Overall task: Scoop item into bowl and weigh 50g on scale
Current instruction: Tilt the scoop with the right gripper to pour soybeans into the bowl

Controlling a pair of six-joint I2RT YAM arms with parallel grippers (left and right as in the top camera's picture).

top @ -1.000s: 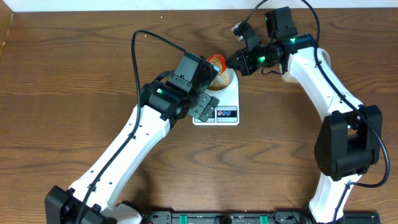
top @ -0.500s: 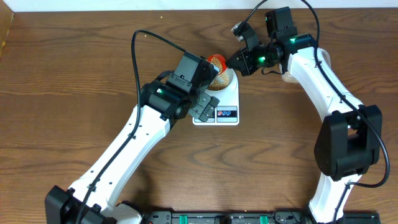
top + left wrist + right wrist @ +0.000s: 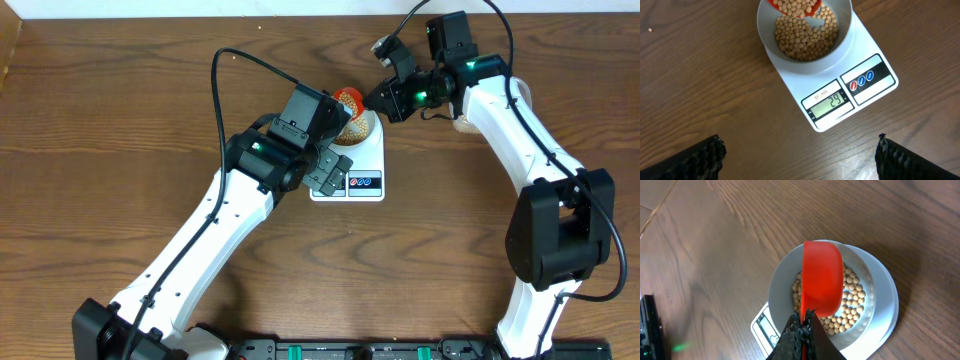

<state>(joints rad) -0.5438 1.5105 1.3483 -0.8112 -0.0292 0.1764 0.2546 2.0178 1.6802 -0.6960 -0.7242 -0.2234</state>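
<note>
Scale point(image 3: 860, 95) sits on the wood table point(image 3: 700, 75), white, w/ the display point(image 3: 829, 103) reading 29 and a red button point(image 3: 854, 84) beside it. Bowl point(image 3: 842, 47) stands on the scale's platform, pale grey. Beans point(image 3: 805, 37) cover its bottom in a loose layer, not up to the rim.

R gripper point(image 3: 802, 330) is clamped on the handle of a red scoop point(image 3: 822, 277), fingers tight together w/ the handle between them. Scoop hangs over the bowl, tipped. R wrist cam sees only its smooth back, covering the bowl's middle. L wrist cam sees its mouth at the top edge of the frame, more beans lying in it, just above those in the bowl.

L gripper point(image 3: 800, 160) hovers over the near end of the scale, fingers point(image 3: 695, 160) wide apart, nothing between them, touching nothing.

Overhead: both arms meet at the scale near the table's far middle — L arm hides only the bowl's left part there.
</note>
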